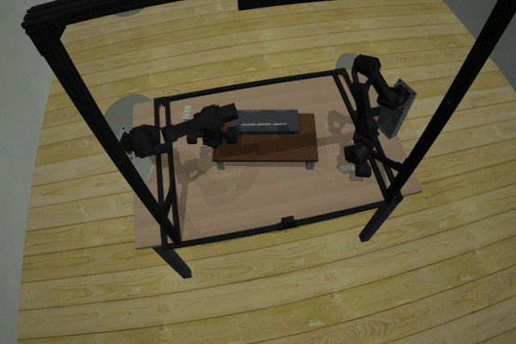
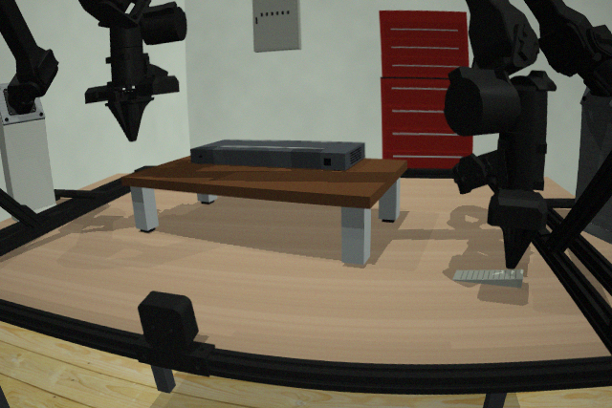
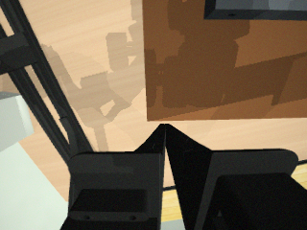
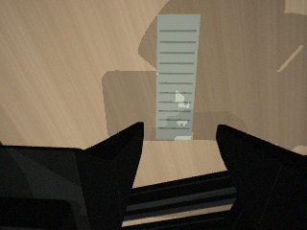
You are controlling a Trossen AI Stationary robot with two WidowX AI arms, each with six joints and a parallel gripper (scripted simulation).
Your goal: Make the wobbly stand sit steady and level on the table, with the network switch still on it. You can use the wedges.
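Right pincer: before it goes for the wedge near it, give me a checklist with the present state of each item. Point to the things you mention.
1. Right pincer [image 1: 361,173] [image 2: 512,265] [image 4: 179,126] open and empty: ok, fingers apart with nothing gripped.
2. Near wedge [image 1: 347,167] [image 2: 487,276] [image 4: 176,72] lined up with the gap between the fingers: ok in the right wrist view.
3. Fingertips low enough to grip: cannot tell.
4. Left pincer [image 1: 213,142] [image 2: 131,138] [image 3: 164,126] empty: ok, shut on nothing.
5. Network switch [image 1: 271,122] [image 2: 276,155] [image 3: 269,7] on the stand [image 1: 287,147] [image 2: 247,190] [image 3: 192,103]: ok.
6. Stand steady and level: cannot tell; both wedges, the far one [image 1: 187,112] included, lie away from its legs.
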